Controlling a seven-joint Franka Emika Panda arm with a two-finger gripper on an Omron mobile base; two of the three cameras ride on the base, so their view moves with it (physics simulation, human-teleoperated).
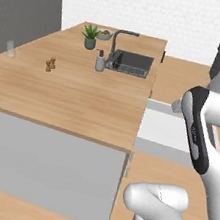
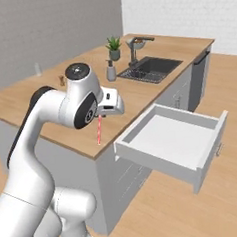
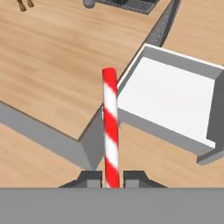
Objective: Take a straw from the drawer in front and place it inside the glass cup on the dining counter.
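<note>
The red-and-white striped straw (image 3: 110, 127) hangs straight down from my gripper (image 3: 111, 178), which is shut on its upper end. In the right base view the straw (image 2: 99, 130) and gripper (image 2: 100, 117) hover above the near corner of the dining counter (image 2: 139, 96), just left of the open drawer (image 2: 172, 139). The drawer's white inside (image 3: 170, 96) holds nothing that I can see. The glass cup (image 1: 9, 48) stands upright far off on the counter's left side, also seen as a small tumbler (image 2: 37, 69) at the far edge.
Wooden shakers (image 1: 49, 65) stand right of the cup. A grey soap dispenser (image 1: 100, 61), a potted plant (image 1: 90, 37) and the sink with its tap (image 1: 132, 62) sit at the counter's far end. My own arm (image 1: 200, 127) hides part of the drawer (image 1: 162, 128).
</note>
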